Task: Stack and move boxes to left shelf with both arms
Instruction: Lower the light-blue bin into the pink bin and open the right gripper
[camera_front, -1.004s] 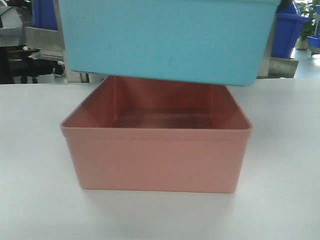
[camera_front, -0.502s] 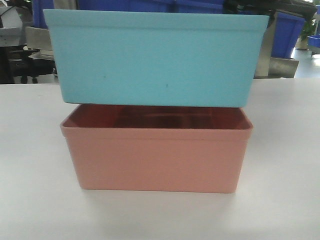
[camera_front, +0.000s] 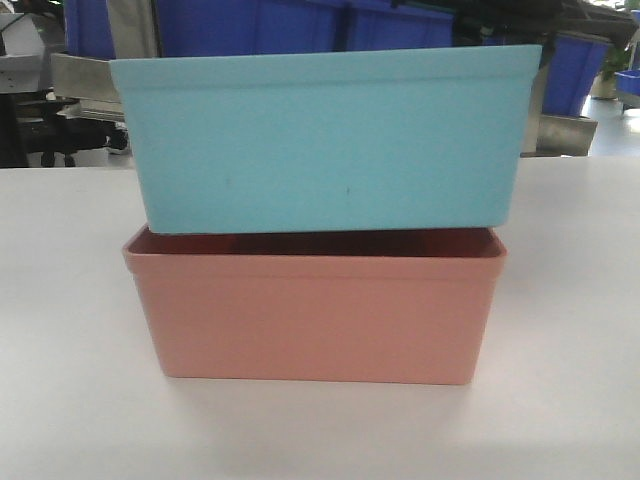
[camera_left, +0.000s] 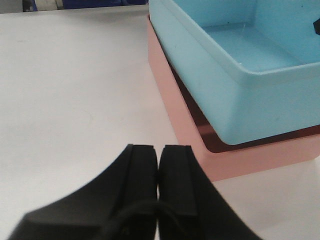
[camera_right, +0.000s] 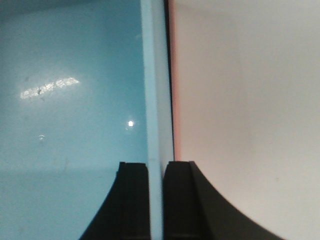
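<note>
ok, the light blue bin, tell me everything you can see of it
The light blue bin is smooth plastic, rectangular, walls tapering downward, with a banded rim. It's empty, with a few dark specks on the front wall. Its base sits in the mouth of the pink bin, most of it above, slightly tilted. The right gripper pinches one wall at the rim, a finger each side.

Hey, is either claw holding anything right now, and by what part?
The right claw pinches the blue box by its side wall's rim; the left claw is shut and empty.
</note>
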